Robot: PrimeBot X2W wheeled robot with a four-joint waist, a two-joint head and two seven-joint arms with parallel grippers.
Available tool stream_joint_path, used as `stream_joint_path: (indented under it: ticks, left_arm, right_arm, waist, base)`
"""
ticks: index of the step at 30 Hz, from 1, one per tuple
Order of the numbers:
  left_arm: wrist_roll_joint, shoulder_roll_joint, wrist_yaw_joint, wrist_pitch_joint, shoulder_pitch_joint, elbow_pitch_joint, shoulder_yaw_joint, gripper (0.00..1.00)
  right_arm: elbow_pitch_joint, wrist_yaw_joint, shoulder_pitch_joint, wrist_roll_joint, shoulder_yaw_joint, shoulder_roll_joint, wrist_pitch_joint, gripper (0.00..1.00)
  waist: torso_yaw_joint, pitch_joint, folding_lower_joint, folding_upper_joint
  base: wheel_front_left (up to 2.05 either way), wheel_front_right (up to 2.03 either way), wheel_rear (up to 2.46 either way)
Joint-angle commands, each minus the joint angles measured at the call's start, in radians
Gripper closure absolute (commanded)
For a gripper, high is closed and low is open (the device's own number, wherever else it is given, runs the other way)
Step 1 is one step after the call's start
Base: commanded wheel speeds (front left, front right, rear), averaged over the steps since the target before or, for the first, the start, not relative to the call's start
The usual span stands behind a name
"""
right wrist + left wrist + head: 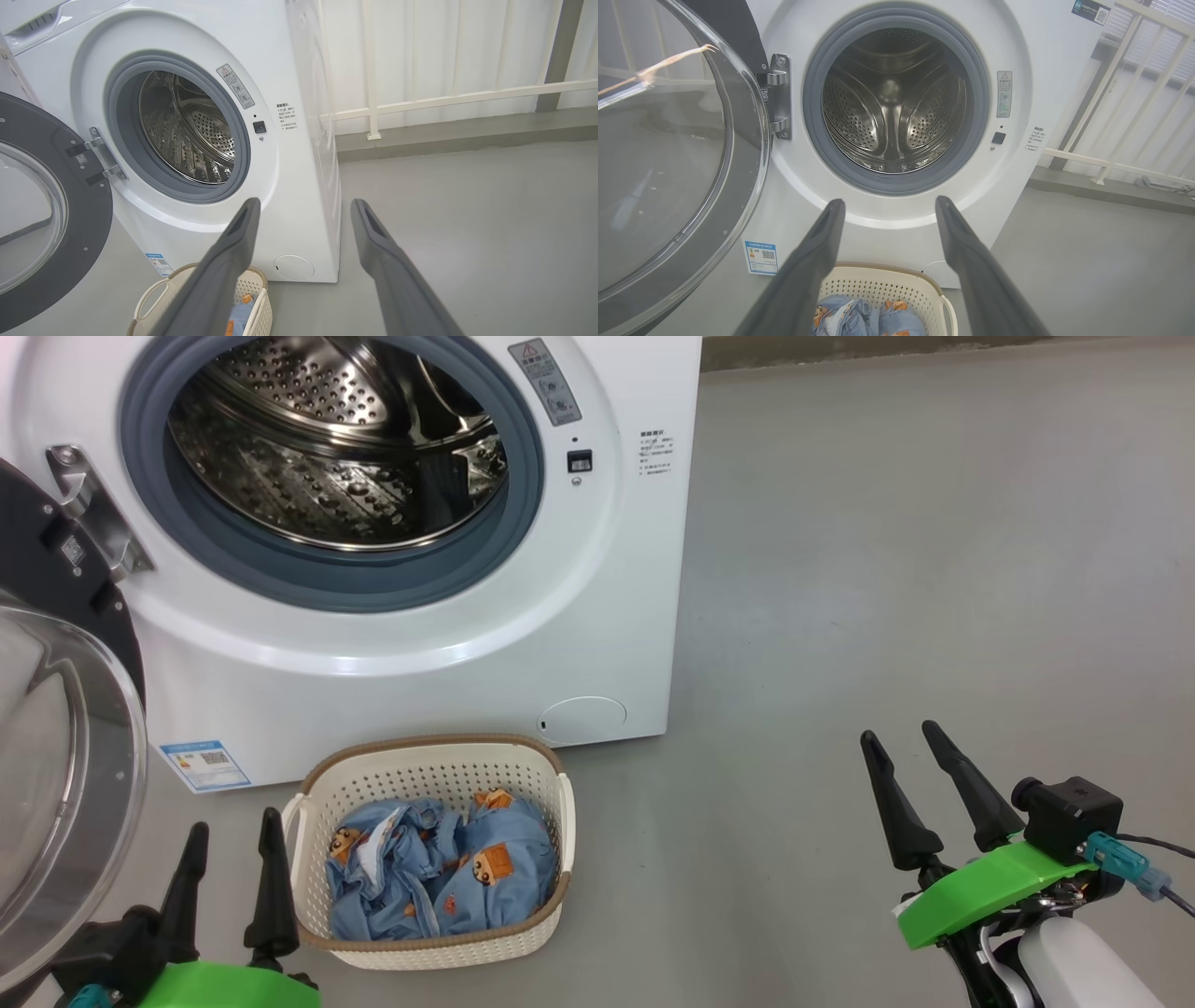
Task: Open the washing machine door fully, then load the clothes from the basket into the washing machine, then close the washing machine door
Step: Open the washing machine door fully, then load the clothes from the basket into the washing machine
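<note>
The left gripper (234, 821) is hanging released and empty, with the basket (425, 775) sitting just right of it, holding the clothes (439, 877); the right gripper (899, 733) is hovering spread, empty, well apart; the washing machine door (65, 756) is standing open left of the left gripper, with the washing machine (635, 569) ahead.

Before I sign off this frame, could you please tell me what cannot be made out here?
- Door: head view, cut off by the left edge; its full swing is unclear.
- Clothes: head view, bunched in the basket; their number is hidden by folds.
- Blue sticker: head view, print too small to read.
- Drum front floor: left wrist view, hidden behind the seal.
</note>
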Motion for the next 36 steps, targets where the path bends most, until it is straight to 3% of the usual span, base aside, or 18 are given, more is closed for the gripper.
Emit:
stream_joint_path:
  ticks: [1,18,36]
  left_arm:
    - [0.016,0.024,-0.006,-0.011,-0.025,-0.016,0.037,0.0]
    - [0.025,0.022,-0.019,-0.011,-0.029,-0.006,0.038,0.0]
    - [0.028,0.018,-0.023,-0.011,-0.037,-0.012,0.05,0.0]
  right_arm:
    - [-0.02,0.005,-0.013,-0.004,0.018,-0.015,-0.012,0.0]
    - [-0.017,0.005,-0.016,0.001,0.018,-0.013,-0.012,0.0]
    - [-0.018,0.005,-0.014,0.001,0.011,-0.01,-0.012,0.0]
  waist:
    - [0.0,-0.001,0.0,0.0]
    - [0.003,-0.001,0.0,0.0]
    - [0.011,0.005,0.0,0.0]
  base:
    - [0.0,0.0,0.0]
    - [0.12,-0.12,0.0]
    - [1.41,-1.41,0.0]
